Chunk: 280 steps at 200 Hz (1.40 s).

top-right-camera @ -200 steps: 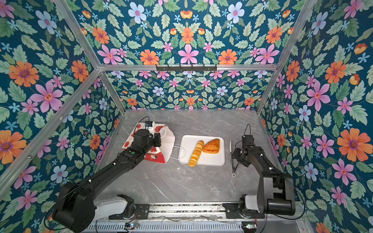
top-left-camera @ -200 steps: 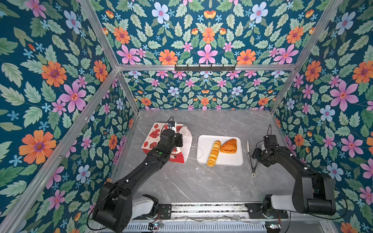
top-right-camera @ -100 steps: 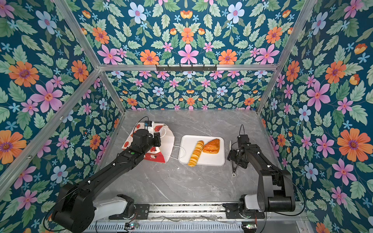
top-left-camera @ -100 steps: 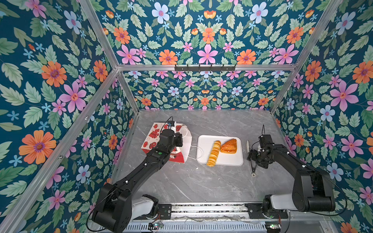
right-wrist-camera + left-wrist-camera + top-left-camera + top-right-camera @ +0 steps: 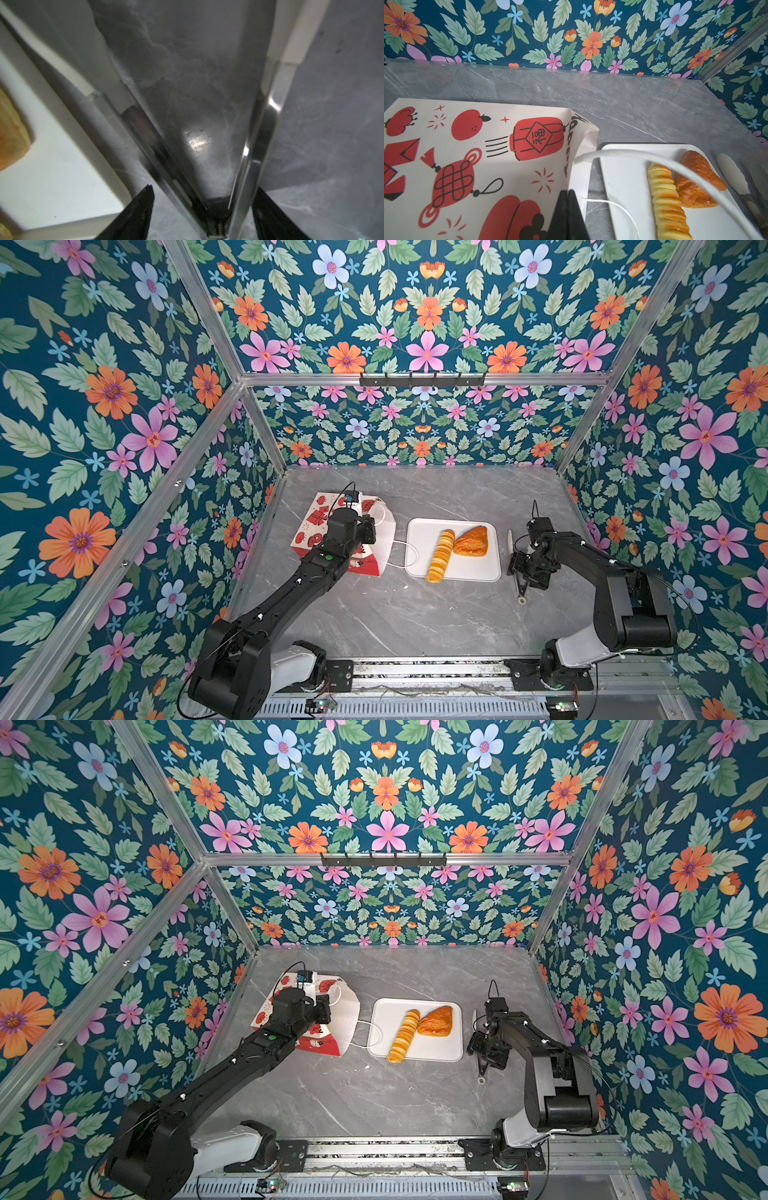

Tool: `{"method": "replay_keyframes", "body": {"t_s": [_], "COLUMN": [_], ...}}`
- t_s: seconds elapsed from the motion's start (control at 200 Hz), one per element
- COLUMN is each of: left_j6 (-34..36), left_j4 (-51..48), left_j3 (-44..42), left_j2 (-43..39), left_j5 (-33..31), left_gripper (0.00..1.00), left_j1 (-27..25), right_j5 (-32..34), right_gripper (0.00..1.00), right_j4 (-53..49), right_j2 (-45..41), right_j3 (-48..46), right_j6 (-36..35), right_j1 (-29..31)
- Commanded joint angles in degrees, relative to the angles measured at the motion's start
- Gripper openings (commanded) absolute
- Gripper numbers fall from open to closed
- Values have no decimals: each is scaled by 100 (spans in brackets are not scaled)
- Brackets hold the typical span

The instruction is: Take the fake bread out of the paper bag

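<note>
Paper bag [image 5: 316,519]: lying on its side at the left of the tabletop [image 5: 395,622], red-printed wall up, mouth turned right toward the tray [image 5: 473,572]; white lining shows at the mouth.
Bag interior: hidden in every view.
Cord handle [image 5: 409,556]: looping out of the mouth across the tabletop to the tray's left edge; a second loop arches close before the left wrist camera.
Left gripper [image 5: 568,194]: above the bag's mouth, jaws clenched on the rim of the raised upper wall.
Fake bread: two pieces out of the bag, both on the tray, right of the bag.
Twisted roll [image 5: 441,556]: yellow, lying lengthwise from far to near, its near end reaching the tray's near edge.
Triangular puff [image 5: 471,541]: orange-brown, at the tray's far right, touching the roll's far end.
Tongs [image 5: 519,588]: metal with white tips, lying on the tabletop just right of the tray, arms spread in a V, hinge end nearest.
Right gripper [image 5: 202,197]: low over the tongs' hinge end, jaws released and spread wide, one outside each arm; contact with the metal cannot be told.
</note>
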Motion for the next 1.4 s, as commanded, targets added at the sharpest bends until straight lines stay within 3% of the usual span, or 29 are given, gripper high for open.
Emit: {"method": "replay_keyframes", "body": {"t_s": [0.0,0.12,0.31,0.395,0.54,0.725,0.84,1.045,1.16,1.395], "left_j6": [-44,-57,-57,-63,-35,162,458,837,1012,1533], "left_j4": [209,227,236,236,158,62,-12,-212,-547,-2030], "left_j3": [-3,-30,-78,-78,-2,123,220,353,519,1422], "left_j2": [-43,-83,-138,-149,-143,-157,-149,-87,-29,660], "left_j5": [-8,-4,-2,7,7,163,281,450,460,-363], "left_gripper": [0,0,0,0,0,0,0,0,0,0], "left_j1": [23,32,61,70,67,67,69,65,-5,-312], "right_j5": [87,97,170,310,139,-448,-828,-130,-526,-1378], "right_gripper": [68,55,17,9,10,15,14,17,19,21], "right_j4": [-186,-223,-219,-197,-460,-1223,-1531,-2058,-1720,-762], "right_j2": [68,161,18,-315,-1230,-1840,-1607,-513,-172,87], "right_j3": [50,76,19,-103,-13,762,1251,2189,2344,2318], "right_j6": [85,112,147,196,93,-515,-928,-1370,-1375,-1301], "right_j1": [-6,-6,-23,8,375,1662,2863,4679,4898,4973]}}
